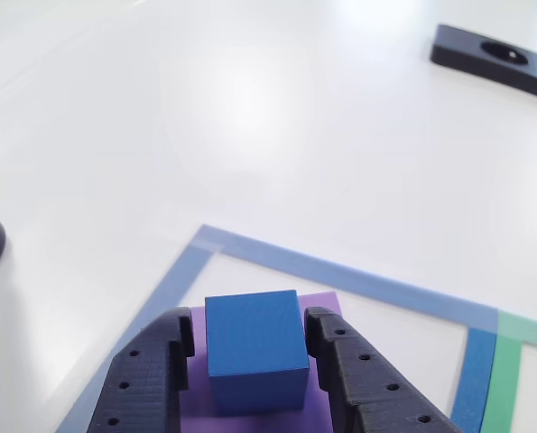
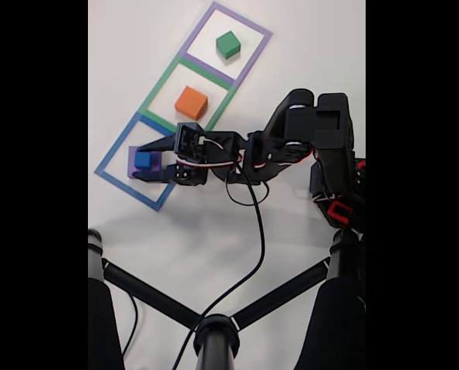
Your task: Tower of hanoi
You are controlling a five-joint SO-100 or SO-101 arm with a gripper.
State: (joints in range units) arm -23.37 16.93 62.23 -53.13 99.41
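The dark blue cube (image 1: 255, 347), seated on the purple cube (image 1: 318, 311), is found squarely between the fingers of the open tool (image 1: 248, 347), neither finger seen touching it.

Purple cube (image 1: 318, 311) lying mostly hidden under the blue cube (image 1: 254, 347) and gripper fingers (image 1: 358, 379). Black strip (image 1: 494, 56) running off the right edge in the other view.

No text, label, brand, number or sign can be read in either view; every surface shown is plain and unmarked.
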